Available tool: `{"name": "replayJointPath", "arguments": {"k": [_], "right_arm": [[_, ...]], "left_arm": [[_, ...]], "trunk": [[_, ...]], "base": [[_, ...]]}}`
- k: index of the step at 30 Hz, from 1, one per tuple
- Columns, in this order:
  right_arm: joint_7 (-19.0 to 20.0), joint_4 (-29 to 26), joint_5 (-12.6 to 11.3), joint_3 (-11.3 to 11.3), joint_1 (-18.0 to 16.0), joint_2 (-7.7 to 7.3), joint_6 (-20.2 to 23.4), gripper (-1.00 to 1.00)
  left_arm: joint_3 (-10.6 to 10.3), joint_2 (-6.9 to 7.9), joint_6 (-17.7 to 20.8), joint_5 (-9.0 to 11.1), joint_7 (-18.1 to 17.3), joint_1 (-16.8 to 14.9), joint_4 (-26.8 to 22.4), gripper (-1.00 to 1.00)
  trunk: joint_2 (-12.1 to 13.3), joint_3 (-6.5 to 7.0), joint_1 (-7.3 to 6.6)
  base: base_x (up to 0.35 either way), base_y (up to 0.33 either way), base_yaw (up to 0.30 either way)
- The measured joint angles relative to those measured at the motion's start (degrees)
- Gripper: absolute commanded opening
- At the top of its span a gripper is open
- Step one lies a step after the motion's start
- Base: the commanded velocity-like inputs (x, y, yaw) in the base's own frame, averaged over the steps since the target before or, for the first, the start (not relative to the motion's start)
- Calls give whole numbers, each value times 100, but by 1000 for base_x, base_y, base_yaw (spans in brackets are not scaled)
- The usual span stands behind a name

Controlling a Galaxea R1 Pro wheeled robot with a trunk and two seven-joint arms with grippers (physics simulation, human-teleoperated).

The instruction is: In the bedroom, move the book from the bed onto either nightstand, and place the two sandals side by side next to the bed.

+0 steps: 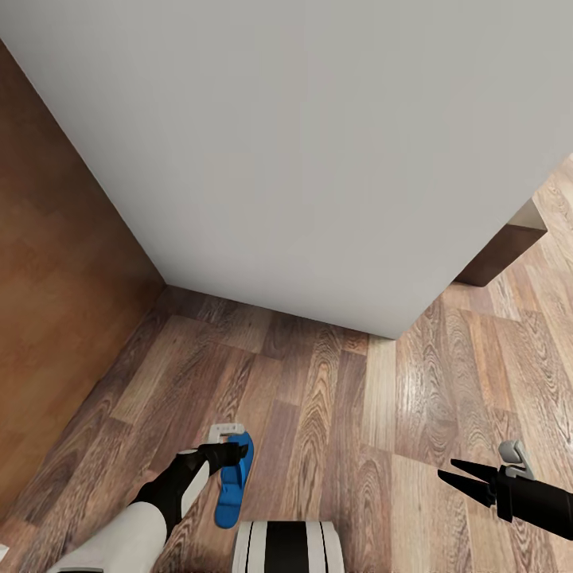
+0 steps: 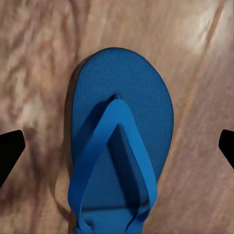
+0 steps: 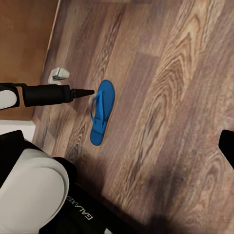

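Left claw (image 1: 235,454) fingers apart above bright blue flip-flop sandal (image 1: 233,484), lower left; right claw (image 1: 460,475) apart; light-grey bed (image 1: 318,143) beyond.

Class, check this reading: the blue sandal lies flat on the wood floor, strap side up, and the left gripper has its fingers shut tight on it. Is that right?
Not quite. The sandal does lie strap side up on the floor, but the left gripper is open: in the left wrist view its fingertips stand wide apart on either side of the sandal, not touching it.
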Motion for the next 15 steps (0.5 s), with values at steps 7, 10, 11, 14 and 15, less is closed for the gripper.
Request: {"name": "replayJointPath", "arguments": {"k": [7,10,11,14,15], "right_arm": [[1,0,0,2,-1,2,1,100],[0,0,1,5,-1,2,2,100],[-2,0,2,6,-1,2,2,100],[-4,0,5,10,-1,2,-2,100],[-4,0,5,10,-1,2,-2,100]], "left_arm": [[1,-4,-9,-2,0,0,-20,100],[1,-6,-14,-6,0,-2,-33,100],[0,-7,-15,-6,0,-6,-38,100],[-1,-8,-18,-8,0,-36,-59,100],[-1,-8,-18,-8,0,-36,-59,100]], "trunk": [[-9,-155,18],[-12,-200,23],[-12,-200,23],[-12,-200,23],[-12,-200,23]], "base": [[0,0,0],[0,0,0],[0,0,0],[0,0,0],[0,0,0]]}}
